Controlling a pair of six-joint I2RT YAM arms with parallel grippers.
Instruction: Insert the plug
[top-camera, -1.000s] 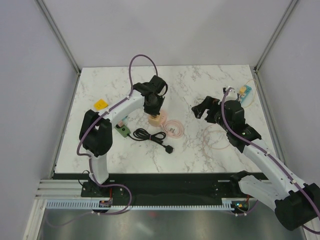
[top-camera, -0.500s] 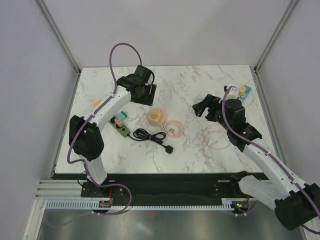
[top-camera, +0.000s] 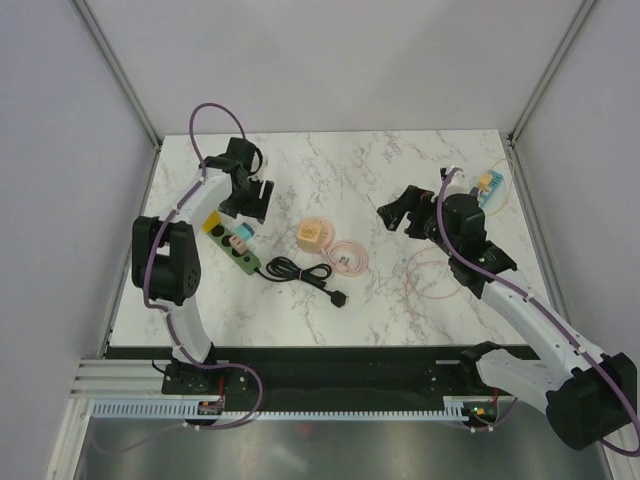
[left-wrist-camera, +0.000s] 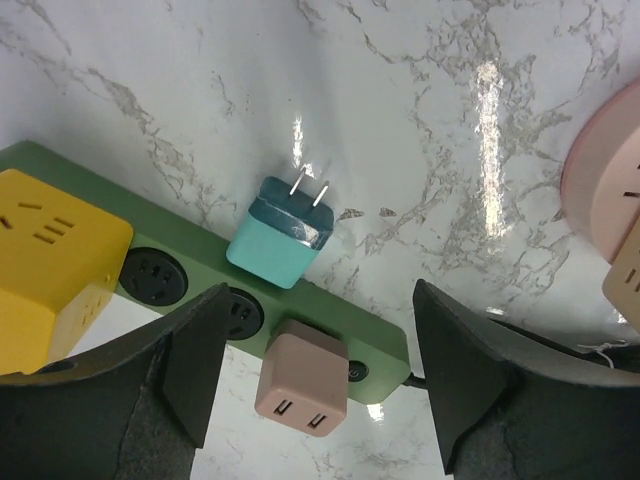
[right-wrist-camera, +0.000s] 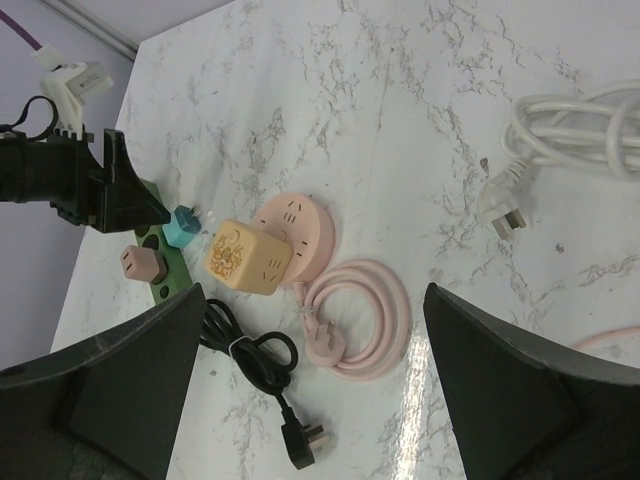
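Hovering over the green power strip (left-wrist-camera: 200, 245) near the left side of the desk (top-camera: 380, 160), the left hand (top-camera: 247, 198) is released, its fingers spread with nothing between them. The teal plug (left-wrist-camera: 280, 238) lies on its side against the strip's edge, its two prongs bare and pointing away from the sockets. A yellow cube (left-wrist-camera: 50, 260) and a pink adapter (left-wrist-camera: 302, 390) sit plugged into the strip. The right hand (top-camera: 398, 212), well apart over mid-desk, is likewise spread and grasps nothing.
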